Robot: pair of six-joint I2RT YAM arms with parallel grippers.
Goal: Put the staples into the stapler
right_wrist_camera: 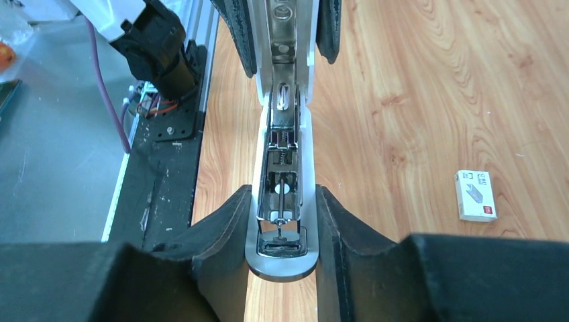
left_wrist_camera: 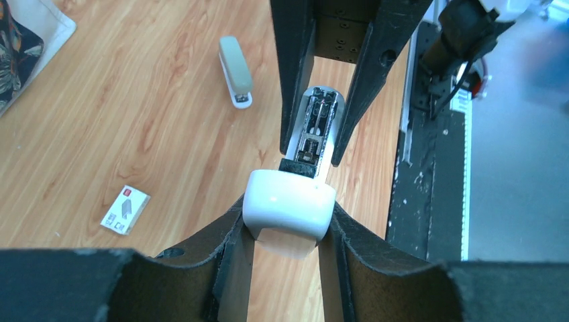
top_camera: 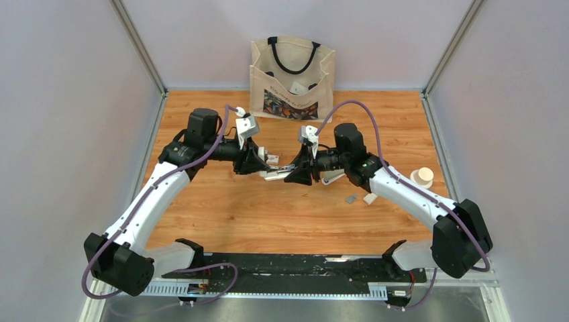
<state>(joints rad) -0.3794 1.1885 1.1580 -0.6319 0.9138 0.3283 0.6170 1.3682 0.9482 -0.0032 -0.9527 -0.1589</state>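
Two arms: I have both reaching in from the bottom corners of the overhead view, meeting nose to nose over the middle of the table [top_camera: 221, 215].
Left arm [top_camera: 144, 201]: it rises from the lower left, bends at an elbow in the upper left of the wood, and its forearm runs level toward the centre.
Right arm [top_camera: 409, 194]: it mirrors the left, with its elbow right of centre and its forearm pointing left.
Left gripper [top_camera: 265, 164] [left_wrist_camera: 288, 215]: I see its fingers clamped on the rounded white cover end of the stapler [left_wrist_camera: 288, 204].
Right gripper [top_camera: 295, 173] [right_wrist_camera: 282, 221]: its fingers press both sides of the stapler's metal end, gripping it.
Stapler [top_camera: 278, 172] [right_wrist_camera: 285, 134]: it is held off the wood between the two grippers, opened out, with the metal channel and spring facing up.
Staples [top_camera: 350, 198]: I make out a tiny grey strip lying on the wood just below the right forearm, beside a small white piece [top_camera: 370, 198]. It is too small for any detail.
Second stapler [left_wrist_camera: 235, 70]: a grey-topped one lies flat on the wood, upper left of the left wrist view.
Staple box [left_wrist_camera: 125, 210] [right_wrist_camera: 475, 195]: it lies flat on the wood, apart from the grippers.
Tote bag [top_camera: 292, 77]: it stands at the top centre against the back wall.
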